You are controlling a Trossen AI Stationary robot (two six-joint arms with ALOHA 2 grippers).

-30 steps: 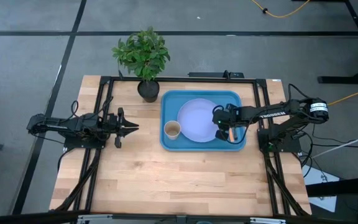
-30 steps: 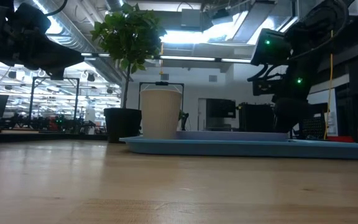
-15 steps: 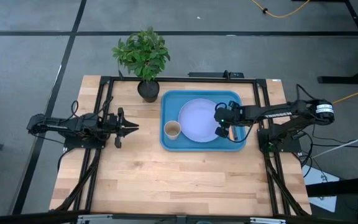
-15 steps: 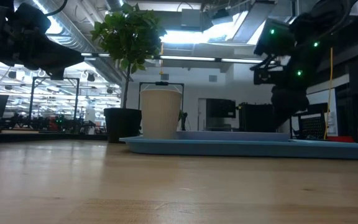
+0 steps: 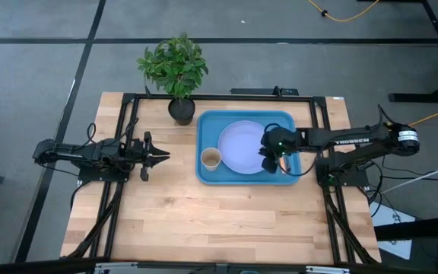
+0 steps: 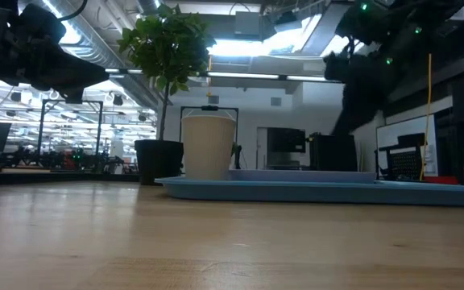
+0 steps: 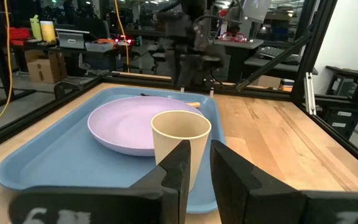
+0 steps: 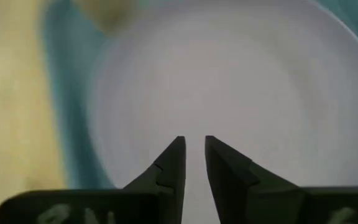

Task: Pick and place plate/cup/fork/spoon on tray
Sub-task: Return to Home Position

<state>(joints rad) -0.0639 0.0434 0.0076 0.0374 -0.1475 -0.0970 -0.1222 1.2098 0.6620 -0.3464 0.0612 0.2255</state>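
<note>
Lying flat and face up, the plate (image 5: pixel 243 147) sits in the middle of the tray (image 5: pixel 242 114). Being round, it has no long axis of its own. The tray's long side runs across the table (image 5: pixel 204 221) from the left arm's side to the right arm's. We see the plate as a plain, pale lavender disc with a shallow raised edge, far wider than the cup (image 5: pixel 211 158). From the low view it shows only as a thin pale strip (image 6: pixel 296 174) just above the tray's rim.

The cup stands upright on the tray just beside the plate's left edge, mouth up, tan and empty. Narrow bands of bare blue floor run between the plate and the tray's far and near rims.

The right gripper (image 5: pixel 268 148) hangs over the plate's right part. In its wrist view the fingers (image 8: pixel 173 158) are drawn together to a thin slit above the plate and hold nothing.

The left gripper (image 5: pixel 164 156) waits over bare wood well left of the tray, pointing at the cup. Its fingers (image 7: pixel 176 165) are likewise nearly together and empty.

A plant pot (image 5: pixel 182 111) stands just beside the tray's far left corner. Toward the near edge, the wood lies wide and bare.
</note>
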